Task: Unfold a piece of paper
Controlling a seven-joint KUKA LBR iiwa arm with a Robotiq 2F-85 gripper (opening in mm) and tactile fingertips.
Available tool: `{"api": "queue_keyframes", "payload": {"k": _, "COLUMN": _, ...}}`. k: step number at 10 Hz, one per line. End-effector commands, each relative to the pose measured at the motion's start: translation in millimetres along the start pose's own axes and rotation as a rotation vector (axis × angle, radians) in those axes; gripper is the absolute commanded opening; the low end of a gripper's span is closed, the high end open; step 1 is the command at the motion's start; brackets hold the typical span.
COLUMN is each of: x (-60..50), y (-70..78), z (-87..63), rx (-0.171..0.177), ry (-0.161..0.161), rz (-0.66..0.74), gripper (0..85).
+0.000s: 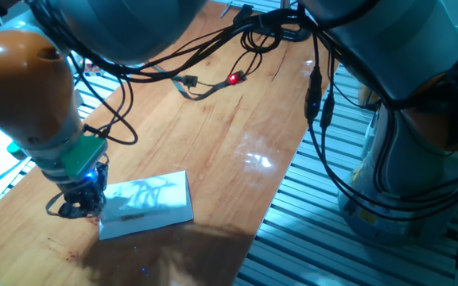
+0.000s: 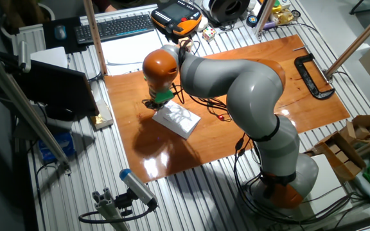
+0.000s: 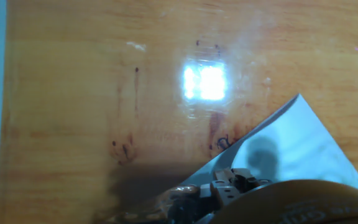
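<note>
Paper lies folded on the wooden counter in one fixed view, immediately beside the claw. The claw is lowered to the sheet's near short edge, at the end farthest from the cables. Finger spacing cannot be determined here.

In the other fixed view, the paper rests just below the claw, which meets its upper corner. A black clamp sits on the counter well apart from the claw, and a keyboard lies beyond the counter edge.

In the hand view, one corner of the paper points away from the claw. The claw's tips are hidden, so its state cannot be told.
</note>
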State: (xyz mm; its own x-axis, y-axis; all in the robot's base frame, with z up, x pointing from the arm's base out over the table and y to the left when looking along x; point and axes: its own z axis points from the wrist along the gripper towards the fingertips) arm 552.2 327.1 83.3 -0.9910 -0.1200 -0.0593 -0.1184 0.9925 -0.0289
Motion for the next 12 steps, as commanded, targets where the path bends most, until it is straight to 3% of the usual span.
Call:
{"api": "queue_keyframes", "payload": {"k": 1, "x": -0.7, "y": -1.1, "z": -2.0, "rx": 0.000, "ry": 0.000, "rz": -0.007, "gripper": 2.0}}
{"api": "queue_keyframes", "payload": {"k": 12, "x": -8.0, "y": -10.8, "z": -16.1, "rx": 0.000, "ry": 0.010, "rz": -0.095, "gripper": 2.0}}
